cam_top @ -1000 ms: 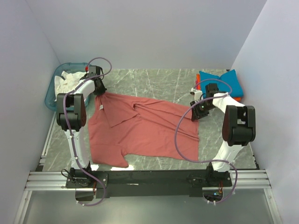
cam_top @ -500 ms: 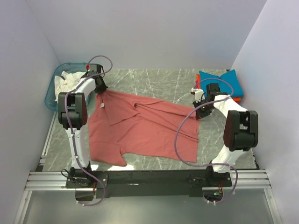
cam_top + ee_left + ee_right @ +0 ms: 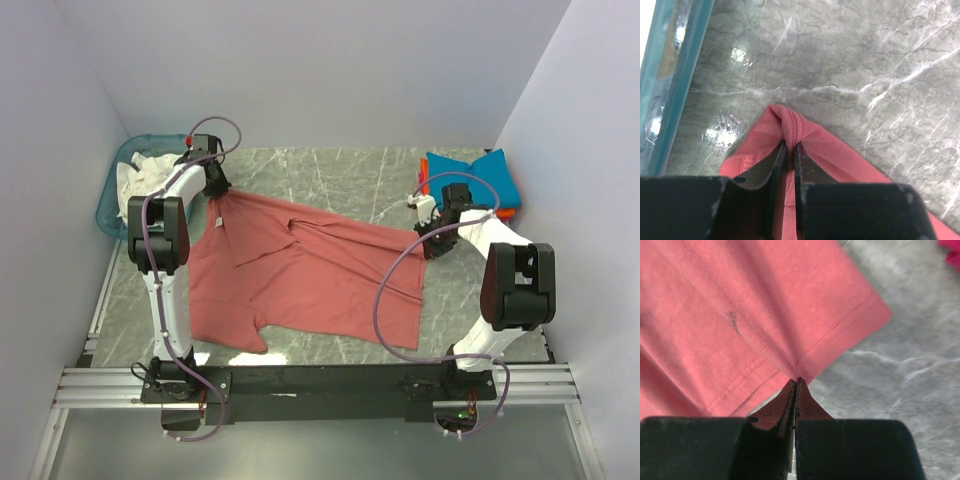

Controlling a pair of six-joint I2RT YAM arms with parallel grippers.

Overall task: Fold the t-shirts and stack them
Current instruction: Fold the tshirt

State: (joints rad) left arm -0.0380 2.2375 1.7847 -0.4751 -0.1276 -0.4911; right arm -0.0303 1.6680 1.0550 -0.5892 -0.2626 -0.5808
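A large dusty-red cloth t-shirt [image 3: 310, 280] lies spread on the grey marbled counter [image 3: 340, 175]. The left arm stretches forward to the shirt's far-left corner, where the left gripper [image 3: 788, 147] pinches a bunched seam. The right arm bends inward at the shirt's right edge, and the right gripper [image 3: 796, 382] is pressed together on a fold of hem. The shirt's small white neck label [image 3: 217, 230] lies near the left pinch, its print too small to read.
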